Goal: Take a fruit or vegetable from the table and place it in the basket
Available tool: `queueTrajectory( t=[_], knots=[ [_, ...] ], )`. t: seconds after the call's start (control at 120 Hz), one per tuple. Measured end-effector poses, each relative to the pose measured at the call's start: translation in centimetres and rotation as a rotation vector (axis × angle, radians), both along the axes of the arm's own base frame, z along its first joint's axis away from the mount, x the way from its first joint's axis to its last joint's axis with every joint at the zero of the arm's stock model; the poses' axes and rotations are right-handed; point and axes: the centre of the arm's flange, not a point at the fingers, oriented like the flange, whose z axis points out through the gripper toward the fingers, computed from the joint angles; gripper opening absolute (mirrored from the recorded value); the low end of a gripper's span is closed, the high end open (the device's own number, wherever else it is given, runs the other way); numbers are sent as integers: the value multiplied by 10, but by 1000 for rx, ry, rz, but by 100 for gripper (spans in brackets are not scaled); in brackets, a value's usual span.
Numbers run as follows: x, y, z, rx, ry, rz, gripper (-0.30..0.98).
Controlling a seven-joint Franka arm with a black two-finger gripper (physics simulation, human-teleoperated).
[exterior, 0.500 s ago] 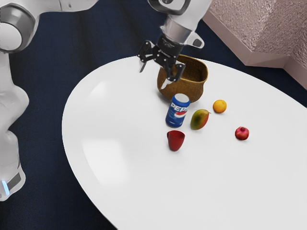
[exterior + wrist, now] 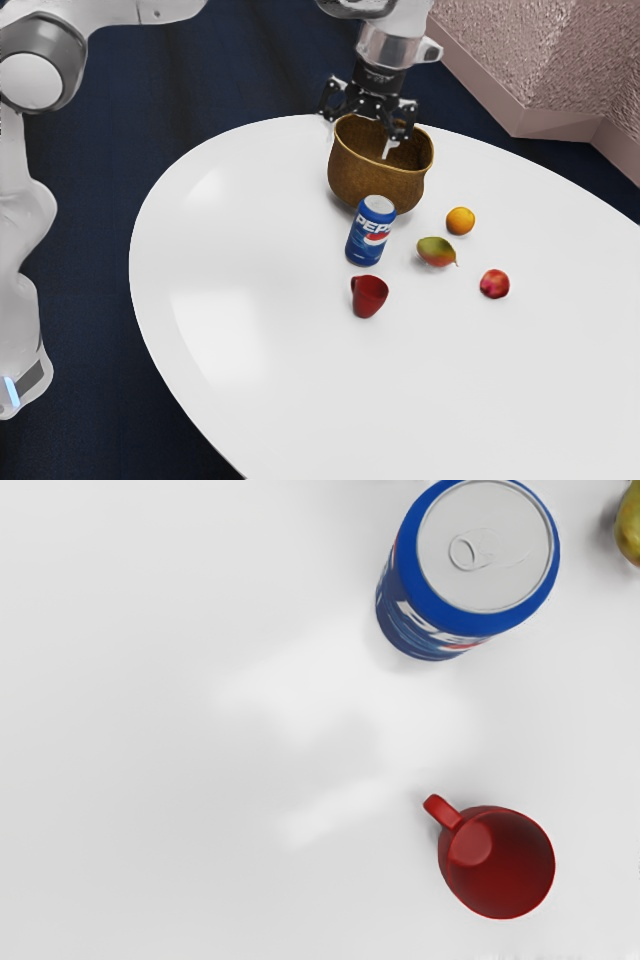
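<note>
My jaws: spread wide, gripping air (image 2: 360, 134); one pale fingertip is plain against the basket's mouth, the other faint by its rim. I cannot tell from this angle whether I am over the mouth or beyond it.
Basket (image 2: 375, 182): twelve o'clock from the can in the exterior view; my fingers and its front wall hide part of the inside.
Pepsi can (image 2: 368, 235): upright, its top clipped by my wrist view's border.
Mango (image 2: 436, 251): lying on the table (image 2: 250, 290), between three and four o'clock from the can; in my wrist view, the border cuts away most of a yellow-green fruit.
Orange (image 2: 460, 221): on the table, three o'clock from the can.
Red fruit (image 2: 495, 284): on the table, near four o'clock; too small to name.
Mug (image 2: 370, 297): six o'clock from the can, apart from it.
</note>
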Motion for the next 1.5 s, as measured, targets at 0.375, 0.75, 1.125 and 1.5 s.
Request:
queueTrajectory(
  t=[0.375,0.75,1.125,1.5],
  knots=[
    [62,41,-29,120,-7,-408,69],
    [79,51,-35,140,-25,-742,69],
    [100,45,-64,85,-35,-971,69],
    [131,42,-112,83,-25,-1083,69]
  ],
)
